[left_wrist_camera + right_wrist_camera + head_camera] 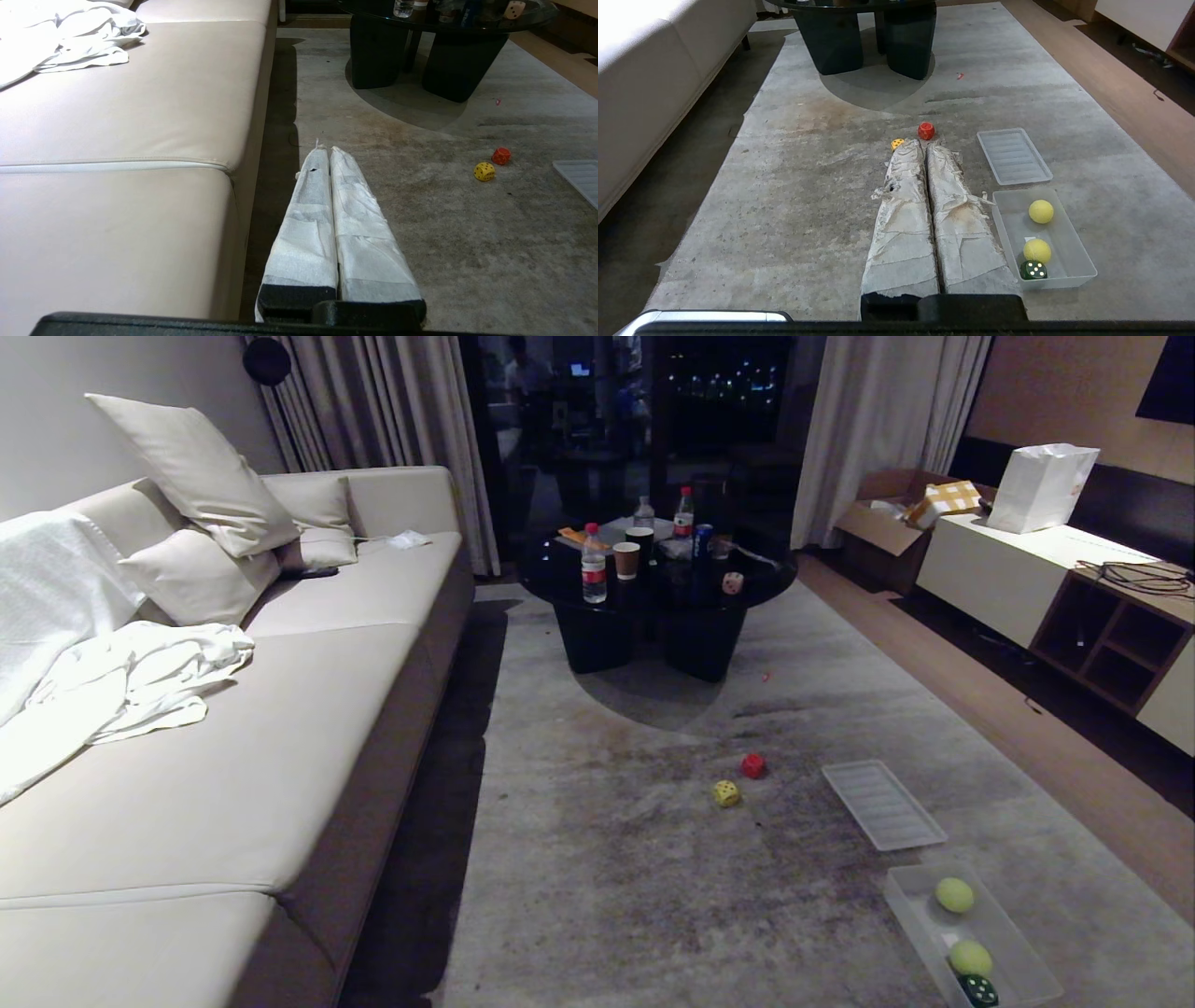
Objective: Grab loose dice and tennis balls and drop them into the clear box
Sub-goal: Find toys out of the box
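**A:** We were looking at a big cream sofa (280,709) running down the left, with the grey rug (653,859) next to it and the round black coffee table (653,588) further back. The beige die (733,582) sat on that table.

**B:** And we saw the clear box (910,896) on the rug at the lower right, right? Both tennis balls (954,894) and the dark green die (977,990) were inside it.

**A:** Yep. The ribbed lid (882,805) lay just beyond it, and the yellow die (726,792) and red die (752,765) were loose on the rug, close together.

**B:** Grippers?

**A:** We saw the left gripper (325,150) with its fingers pressed together, holding nothing, beside the sofa edge. The right gripper (920,143) was the same, closed and empty, over the rug beside the box.
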Robot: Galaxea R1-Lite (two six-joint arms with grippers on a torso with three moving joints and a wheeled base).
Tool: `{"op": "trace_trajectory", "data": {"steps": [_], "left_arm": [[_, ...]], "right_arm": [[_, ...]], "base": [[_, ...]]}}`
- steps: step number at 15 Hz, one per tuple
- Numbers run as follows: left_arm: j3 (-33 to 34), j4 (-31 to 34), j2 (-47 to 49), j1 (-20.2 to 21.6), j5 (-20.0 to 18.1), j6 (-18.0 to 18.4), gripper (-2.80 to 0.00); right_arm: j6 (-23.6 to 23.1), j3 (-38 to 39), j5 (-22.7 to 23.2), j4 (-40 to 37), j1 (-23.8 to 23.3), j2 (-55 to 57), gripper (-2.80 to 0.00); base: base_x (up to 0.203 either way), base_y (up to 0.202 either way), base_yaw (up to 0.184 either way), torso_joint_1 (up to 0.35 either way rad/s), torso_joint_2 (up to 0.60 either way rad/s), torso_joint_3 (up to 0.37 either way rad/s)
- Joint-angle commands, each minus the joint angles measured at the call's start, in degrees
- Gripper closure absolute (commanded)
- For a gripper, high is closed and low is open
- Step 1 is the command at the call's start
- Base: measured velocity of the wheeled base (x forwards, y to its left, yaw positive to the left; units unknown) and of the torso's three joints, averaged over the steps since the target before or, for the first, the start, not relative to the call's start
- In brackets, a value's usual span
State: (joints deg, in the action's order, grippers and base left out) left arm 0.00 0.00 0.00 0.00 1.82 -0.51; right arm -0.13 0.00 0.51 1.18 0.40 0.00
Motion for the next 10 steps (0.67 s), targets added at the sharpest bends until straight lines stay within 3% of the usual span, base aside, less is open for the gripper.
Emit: {"op": "trace_trajectory", "data": {"steps": [1, 10], "left_arm": [[0.09, 0.0, 0.07, 0.0, 0.03, -0.02, 0.0], [0.09, 0.0, 0.07, 0.0, 0.03, -0.02, 0.0]], "right_arm": [[-0.04, 0.62, 0.03, 0.05, 0.04, -0.08, 0.0], [-0.04, 0.62, 0.1, 0.05, 0.04, -0.09, 0.0]], "base": [[0.0, 0.0, 0.0, 0.0, 0.0, 0.0], [0.0, 0.0, 0.0, 0.0, 0.0, 0.0]]}}
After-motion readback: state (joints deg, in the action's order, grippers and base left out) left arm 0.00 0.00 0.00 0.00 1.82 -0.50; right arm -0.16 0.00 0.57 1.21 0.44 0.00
